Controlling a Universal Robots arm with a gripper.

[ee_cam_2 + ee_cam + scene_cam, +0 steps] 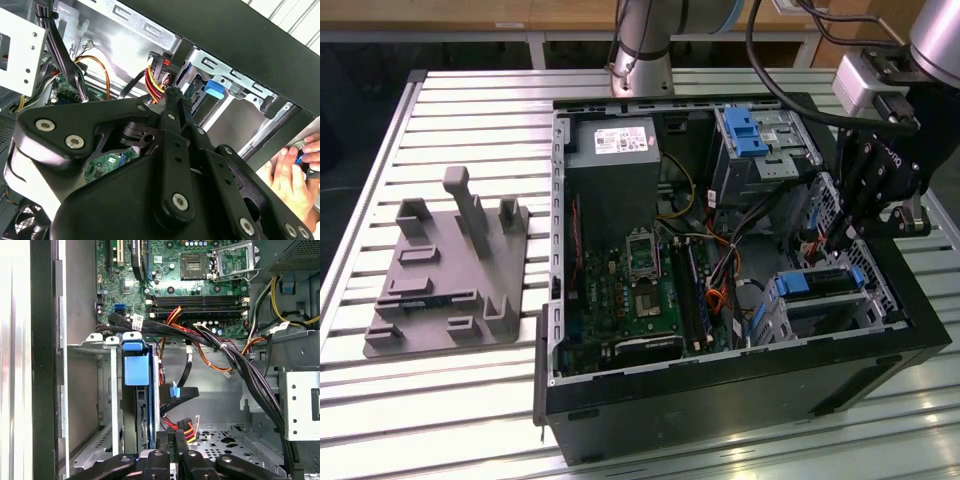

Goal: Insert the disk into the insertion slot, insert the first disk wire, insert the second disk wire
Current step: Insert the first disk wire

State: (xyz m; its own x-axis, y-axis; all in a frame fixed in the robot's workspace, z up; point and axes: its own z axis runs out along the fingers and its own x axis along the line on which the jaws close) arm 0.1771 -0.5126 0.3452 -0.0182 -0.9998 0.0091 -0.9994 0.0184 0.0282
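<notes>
Blue-framed, the disk (815,283) is seated in the grey sheet-metal insertion slot (825,320). The gripper (175,436) jaws are pressed together.

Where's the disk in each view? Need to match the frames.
Exterior view: the disk sits in the insertion slot, toward the exterior view's right, just below the gripper.
Second wrist view: disk's blue tab in the grey cage, just past the gripper.
First wrist view: disk on edge in the cage, blue carrier toward the camera.
Shared landmark: green motherboard.
</notes>
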